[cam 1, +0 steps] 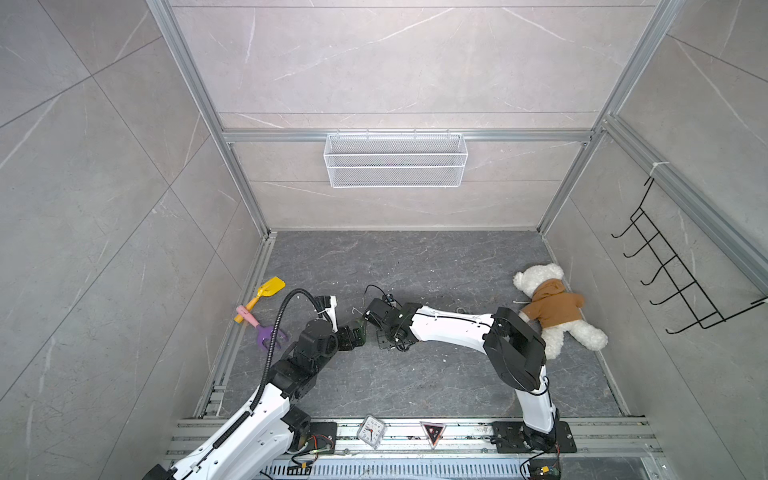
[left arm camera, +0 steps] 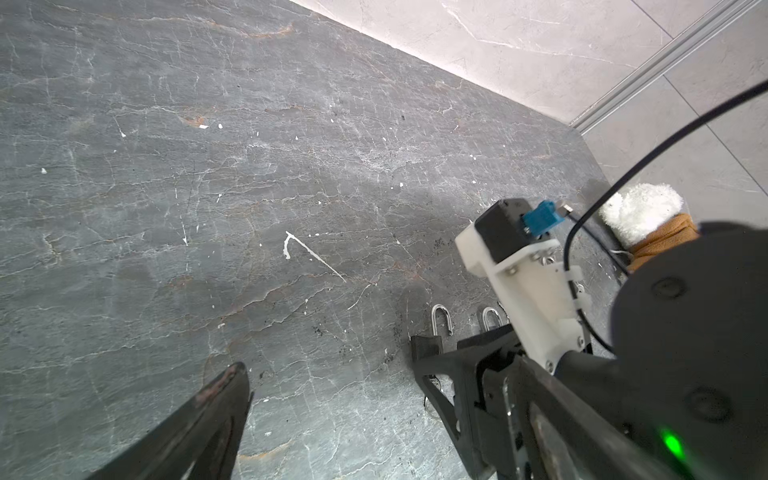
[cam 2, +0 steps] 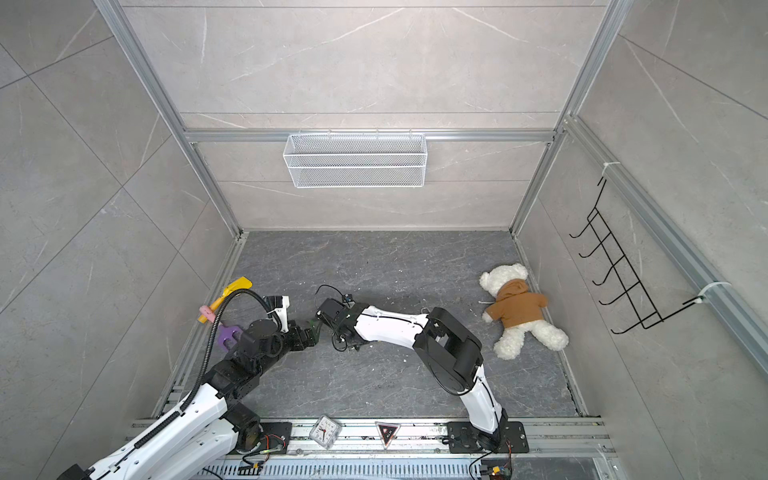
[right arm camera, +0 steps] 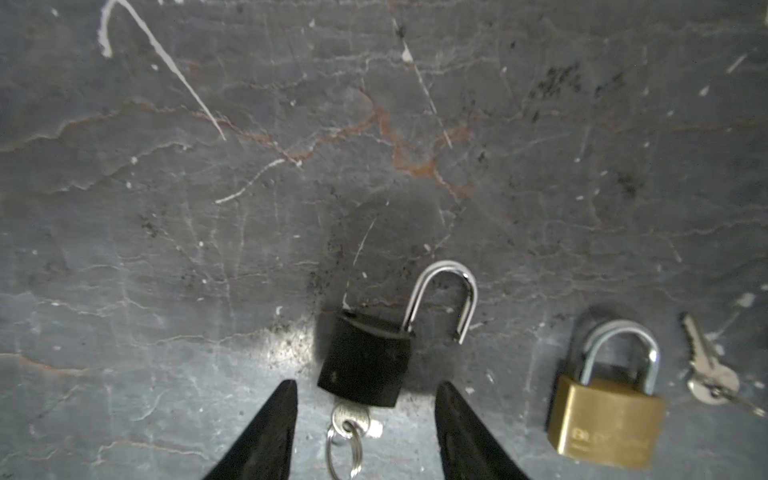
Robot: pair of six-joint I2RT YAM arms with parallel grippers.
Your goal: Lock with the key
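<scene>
A black padlock (right arm camera: 363, 365) lies on the dark stone floor with its steel shackle (right arm camera: 444, 299) swung open. A silver key (right arm camera: 351, 417) on a ring sits in its keyhole. My right gripper (right arm camera: 368, 390) is open, with one finger on each side of the key and the lock's base, touching neither. A brass padlock (right arm camera: 606, 419) with a closed shackle lies beside it, with loose keys (right arm camera: 706, 370) past it. My left gripper (left arm camera: 374, 370) is wide open and empty, close beside the right gripper. In both top views the locks are hidden under the grippers (cam 1: 357, 332).
A white teddy bear in a brown hoodie (cam 1: 552, 309) lies at the right wall. A yellow toy shovel (cam 1: 266, 291) and a purple rake (cam 1: 266, 332) lie at the left wall. A mesh basket (cam 1: 395, 160) hangs on the back wall, a hook rack (cam 1: 673, 270) on the right.
</scene>
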